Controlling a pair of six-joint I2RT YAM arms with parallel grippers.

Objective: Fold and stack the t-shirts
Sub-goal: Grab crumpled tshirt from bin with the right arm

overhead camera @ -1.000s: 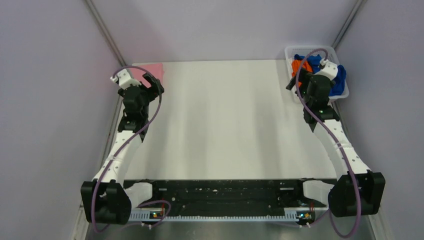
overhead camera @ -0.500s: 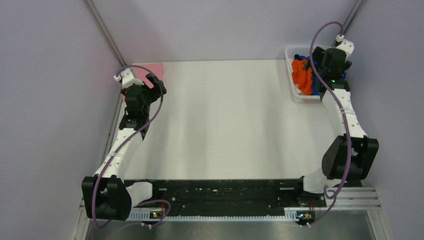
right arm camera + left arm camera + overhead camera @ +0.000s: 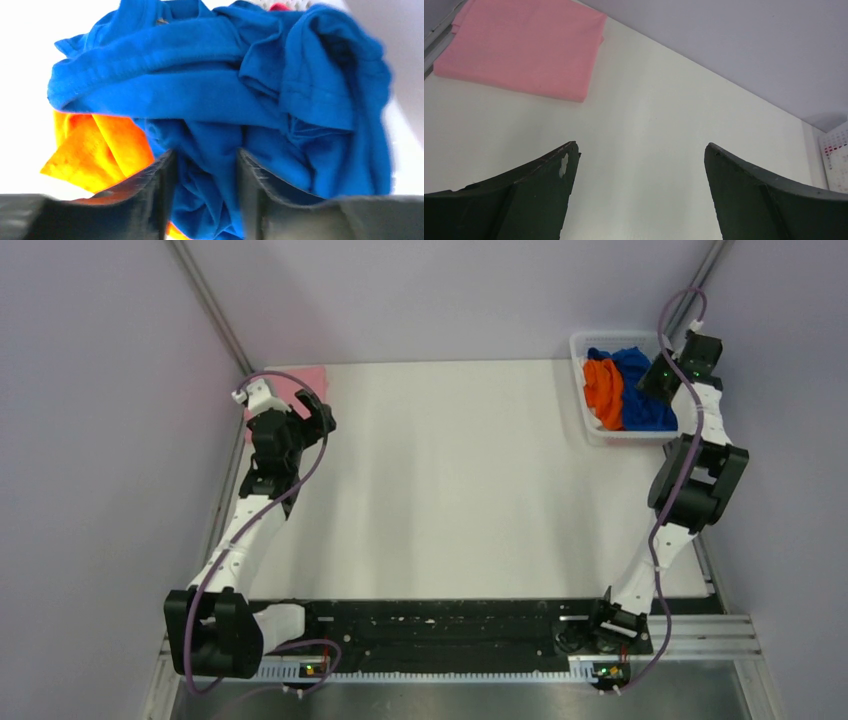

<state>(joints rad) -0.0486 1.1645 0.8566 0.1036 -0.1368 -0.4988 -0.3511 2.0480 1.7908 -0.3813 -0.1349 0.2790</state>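
White table [image 3: 450, 490] enclosed by pale lilac walls [image 3: 430, 290]

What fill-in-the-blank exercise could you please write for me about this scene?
1. The folded t-shirt at the far left corner of the table is ____.
2. In the white basket, next to the blue t-shirt, lies an ____ one.
3. The left gripper hangs over the table with its jaws ____.

Missing words: pink; orange; open.
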